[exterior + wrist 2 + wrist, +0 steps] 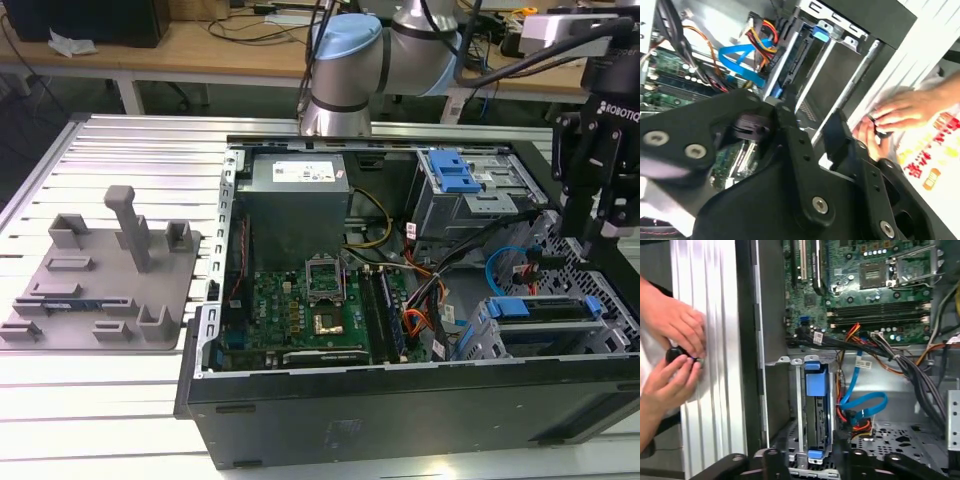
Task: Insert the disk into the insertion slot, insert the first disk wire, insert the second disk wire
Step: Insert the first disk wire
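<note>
The disk (545, 308), in its bright blue carrier, sits inside the insertion slot (492, 335), a grey metal cage at the case's corner on the exterior view's right. In the first wrist view the disk (816, 410) stands edge-on in the bay (796, 405), with blue tabs at both ends. A loose blue flat cable (862, 402) and a red, yellow and orange wire bundle (860, 427) lie beside it. My gripper (592, 240) hangs above that corner, open and empty. Its black fingers (772, 460) straddle the bay's end, and they show in the second wrist view (790, 130) too.
A person's hands (675, 340) hold a small black object on the ribbed aluminium table (715, 315) just outside the case wall. Inside the case are the motherboard (310, 305), the grey power supply (297, 175) and a cage with a blue latch (452, 175). A grey fixture tray (100, 270) lies on the exterior view's left.
</note>
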`<act>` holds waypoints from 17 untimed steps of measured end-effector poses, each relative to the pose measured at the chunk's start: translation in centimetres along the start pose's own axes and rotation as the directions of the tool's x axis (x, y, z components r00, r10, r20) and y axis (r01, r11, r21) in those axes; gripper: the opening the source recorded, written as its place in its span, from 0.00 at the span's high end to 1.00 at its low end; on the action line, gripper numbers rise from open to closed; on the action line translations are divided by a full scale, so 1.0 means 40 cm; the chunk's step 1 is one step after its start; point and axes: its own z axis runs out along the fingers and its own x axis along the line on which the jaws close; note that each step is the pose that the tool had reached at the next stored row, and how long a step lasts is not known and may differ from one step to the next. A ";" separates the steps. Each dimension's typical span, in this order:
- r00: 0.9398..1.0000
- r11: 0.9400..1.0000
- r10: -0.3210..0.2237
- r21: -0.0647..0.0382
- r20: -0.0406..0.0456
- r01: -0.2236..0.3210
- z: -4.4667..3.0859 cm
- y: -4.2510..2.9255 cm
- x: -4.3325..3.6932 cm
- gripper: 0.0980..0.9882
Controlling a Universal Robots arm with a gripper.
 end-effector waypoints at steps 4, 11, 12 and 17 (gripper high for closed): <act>0.999 1.000 -0.002 0.000 -0.044 0.002 0.003 -0.002 -0.012 0.78; 0.998 0.999 0.039 -0.014 -0.049 -0.040 0.009 -0.003 -0.023 0.78; 0.997 0.998 0.055 -0.019 -0.050 -0.056 0.010 -0.003 -0.023 0.78; 0.996 0.997 0.075 -0.026 -0.052 -0.077 0.009 -0.005 -0.047 0.78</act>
